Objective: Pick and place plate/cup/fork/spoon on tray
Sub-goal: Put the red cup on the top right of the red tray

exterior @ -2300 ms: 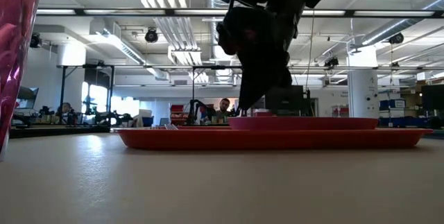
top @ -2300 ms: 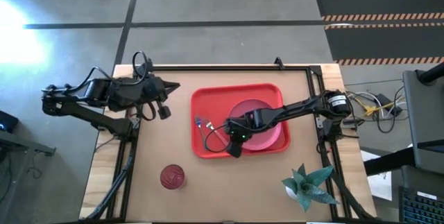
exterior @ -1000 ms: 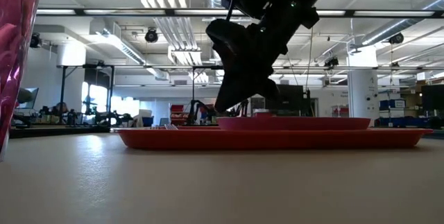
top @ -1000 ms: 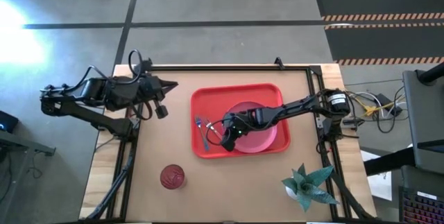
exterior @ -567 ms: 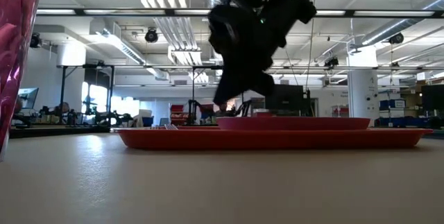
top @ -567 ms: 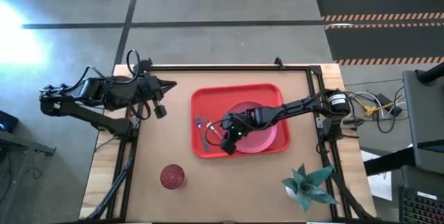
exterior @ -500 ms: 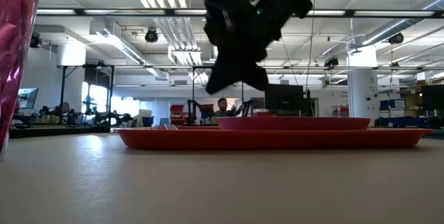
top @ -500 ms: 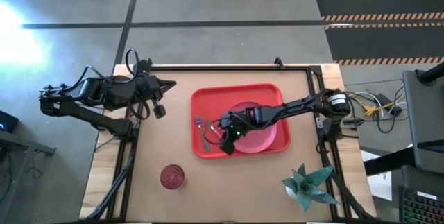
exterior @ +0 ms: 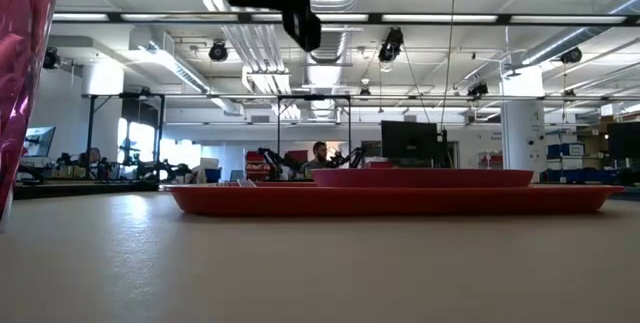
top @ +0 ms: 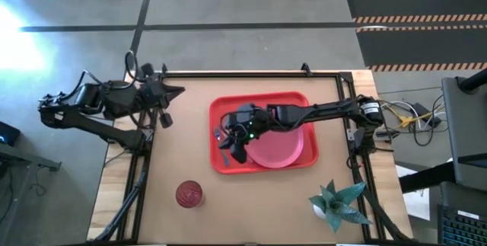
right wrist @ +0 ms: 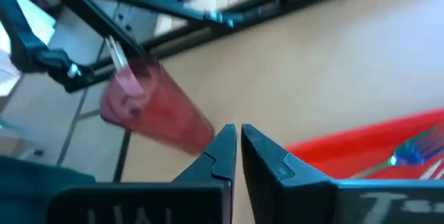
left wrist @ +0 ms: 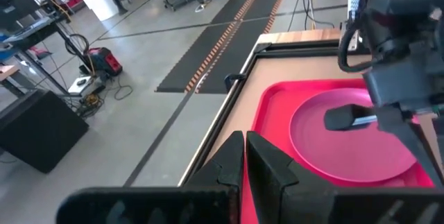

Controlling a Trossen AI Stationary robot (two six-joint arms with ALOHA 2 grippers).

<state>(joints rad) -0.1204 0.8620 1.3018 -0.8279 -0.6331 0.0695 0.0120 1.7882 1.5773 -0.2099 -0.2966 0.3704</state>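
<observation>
The red tray lies mid-table with the pinkish-red plate flat on its right part. The fork lies on the tray's left part; it also shows in the right wrist view. The dark-red cup stands on the table near the front, left of the tray, and also shows in the right wrist view. My right gripper hangs shut and empty high above the tray's left part. My left gripper is shut and empty at the table's far left.
A green paper plant stands at the front right corner. A black frame runs along the table's far and side edges. Bare wood lies between the cup and the tray and along the front edge.
My right gripper has risen well clear of the tray and plate and gone toward the table's left, from the plate's left rim to above the tray's left part. My left arm has drawn back a little toward the table's left edge.
</observation>
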